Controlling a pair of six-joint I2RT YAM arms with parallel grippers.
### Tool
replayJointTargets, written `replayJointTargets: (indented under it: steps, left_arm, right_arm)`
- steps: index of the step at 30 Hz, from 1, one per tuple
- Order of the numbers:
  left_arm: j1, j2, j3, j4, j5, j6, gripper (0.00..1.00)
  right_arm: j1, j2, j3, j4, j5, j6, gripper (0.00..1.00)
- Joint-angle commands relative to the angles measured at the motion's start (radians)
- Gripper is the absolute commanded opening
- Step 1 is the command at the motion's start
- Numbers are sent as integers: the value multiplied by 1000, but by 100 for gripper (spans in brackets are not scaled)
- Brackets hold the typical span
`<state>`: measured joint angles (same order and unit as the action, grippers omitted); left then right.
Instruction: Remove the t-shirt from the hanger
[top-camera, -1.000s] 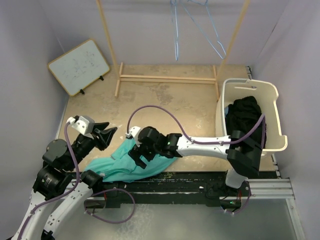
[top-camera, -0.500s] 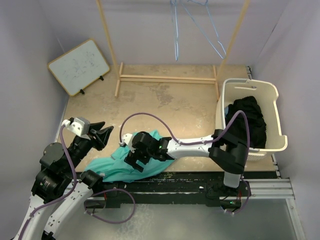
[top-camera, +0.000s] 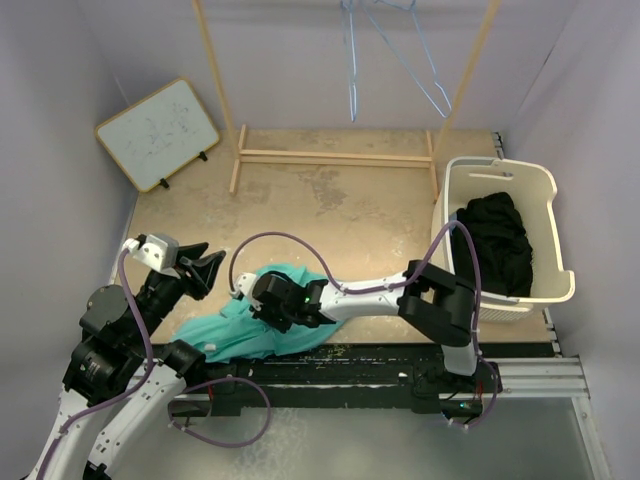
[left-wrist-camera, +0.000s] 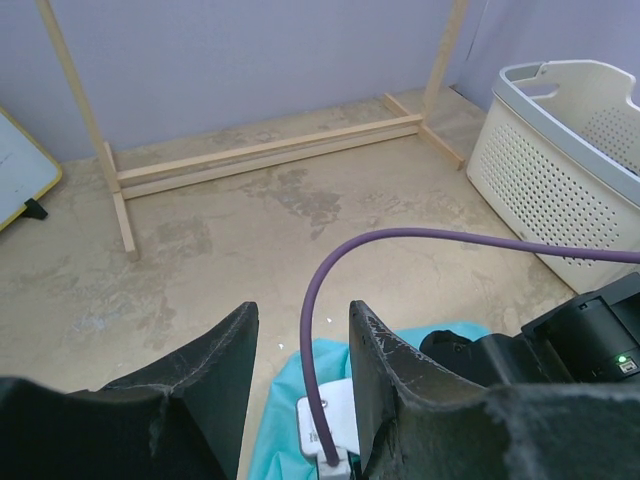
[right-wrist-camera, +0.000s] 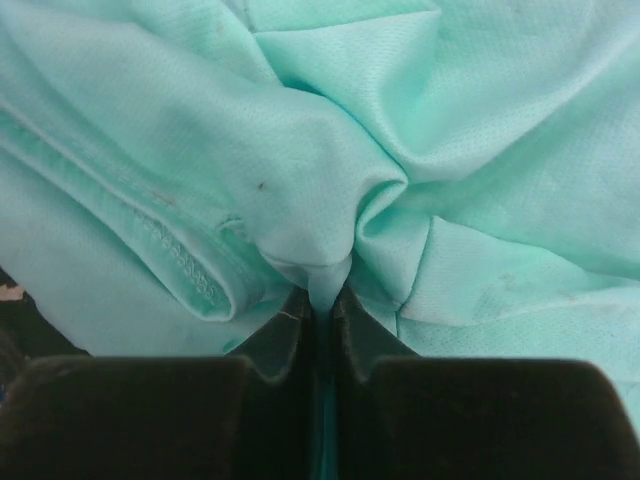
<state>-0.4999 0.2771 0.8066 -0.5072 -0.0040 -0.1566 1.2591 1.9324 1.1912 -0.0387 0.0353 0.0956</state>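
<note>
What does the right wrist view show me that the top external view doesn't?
Only the right wrist view: the right end effector pinched shut on a fold of the t-shirt. Only the top external view: the left end effector, the hangers at the rack, and the basket holding dark clothes. Both: the crumpled teal t-shirt.

Bright, even, diffuse light; soft faint shadows; all views reasonably sharp.

No legible text anywhere — whiteboard (top-camera: 158, 133) marks too faint.
</note>
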Motion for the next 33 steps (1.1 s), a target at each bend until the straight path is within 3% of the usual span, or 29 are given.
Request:
replayJointTargets:
  steps: [1, 4, 10, 15, 19, 26, 28, 31, 33]
  left_arm:
    - [0, 9, 3, 16, -12, -10, 45]
    - [0, 7, 3, 13, -13, -14, 45]
    - [0, 8, 3, 10, -13, -18, 45]
    - [0, 18, 4, 10, -10, -14, 45]
    - [0, 17, 5, 12, -8, -13, 45]
    - [0, 18, 4, 12, -6, -11, 46]
    - [0, 16, 4, 13, -7, -11, 46]
    - [0, 17, 3, 16, -8, -10, 46]
    - [0, 22, 3, 16, -3, -9, 45]
  right_arm:
    - [-9, -18, -5, -51, 123, 93, 0]
    - [-85, -135, -41, -33, 126, 147, 0]
    - [-438, -554, -146, -30, 28, 258, 0]
    - [-702, -762, 16, -308, 83, 270, 0]
    - [-951, -853, 134, -444, 79, 281, 0]
    - [-1314, -923, 295, -523, 108, 322, 0]
    - [-1410, -944, 310, -490, 55, 354, 0]
    - [-1480, -909, 397, -494, 43, 390, 0]
    - [-1489, -850, 489, -530, 137, 392, 0]
